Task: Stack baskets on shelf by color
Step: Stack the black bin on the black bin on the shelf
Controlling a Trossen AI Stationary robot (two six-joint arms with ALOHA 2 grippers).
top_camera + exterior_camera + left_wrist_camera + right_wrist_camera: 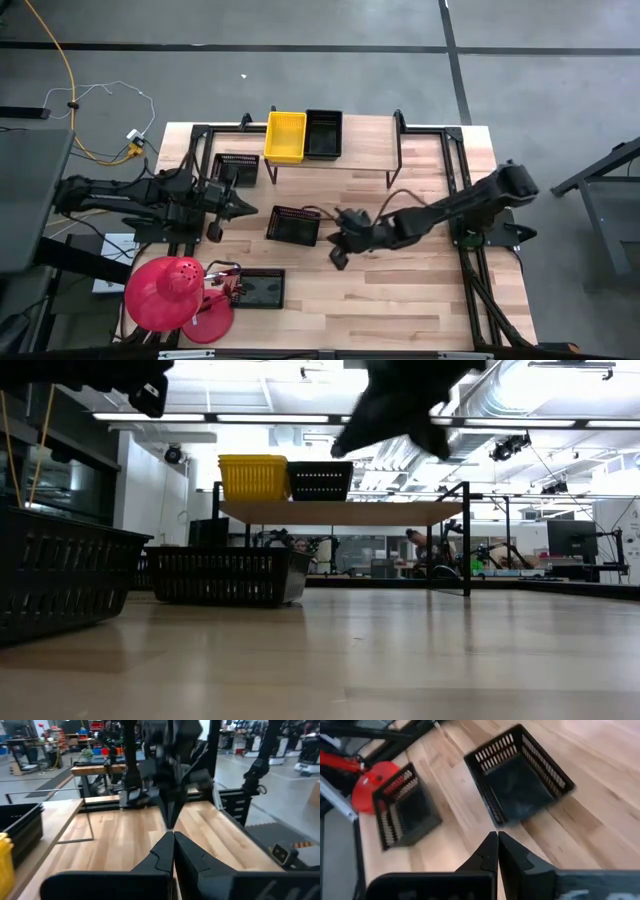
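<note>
On the shelf (350, 150), a light board on black legs, a yellow basket (285, 135) and a black basket (323, 133) stand side by side; the low view shows them too, yellow basket (253, 476) and black basket (320, 480). Three more black baskets rest on the table: one by the shelf's left end (236, 168), one in the middle (294, 224), one near the front (262, 288). My right gripper (338, 240) hovers shut just right of the middle basket (520, 780). My left gripper (250, 209) waits shut at the table's left.
A red dome-shaped object (165, 293) stands at the table's near left corner beside the front basket. Black frame rails run along the table's left and right edges. Bare wood lies between the middle basket and the near right corner (420, 300).
</note>
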